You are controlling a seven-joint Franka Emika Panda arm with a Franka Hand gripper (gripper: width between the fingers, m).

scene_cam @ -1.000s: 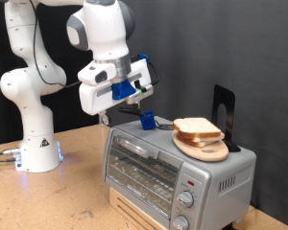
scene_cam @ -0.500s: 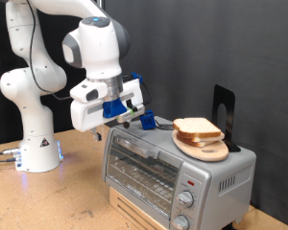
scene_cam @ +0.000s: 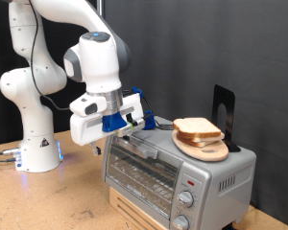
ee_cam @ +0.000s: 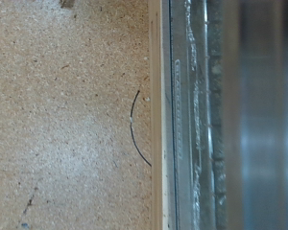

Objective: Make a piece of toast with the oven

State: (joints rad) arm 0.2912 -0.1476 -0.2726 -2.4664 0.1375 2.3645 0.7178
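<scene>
The piece of toast [scene_cam: 196, 128], a pale slice with a light-brown crust, rests on a round wooden board [scene_cam: 204, 147] on top of the oven [scene_cam: 179, 164]. It looks light, soft and easily crushed, so a gentle pinch across its flat faces near one crust edge would likely suit it best (the crust seems the firmest part). The oven's glass door [scene_cam: 140, 168] appears closed, with the wire rack visible behind it and the knobs [scene_cam: 185, 199] at the front corner below the board. The gripper [scene_cam: 131, 123] hangs at the oven's upper front edge, well apart from the slice, holding nothing visible; its fingers are spread. The wrist view shows only the oven's glass front and wooden base beside the speckled tabletop [ee_cam: 67, 115].
</scene>
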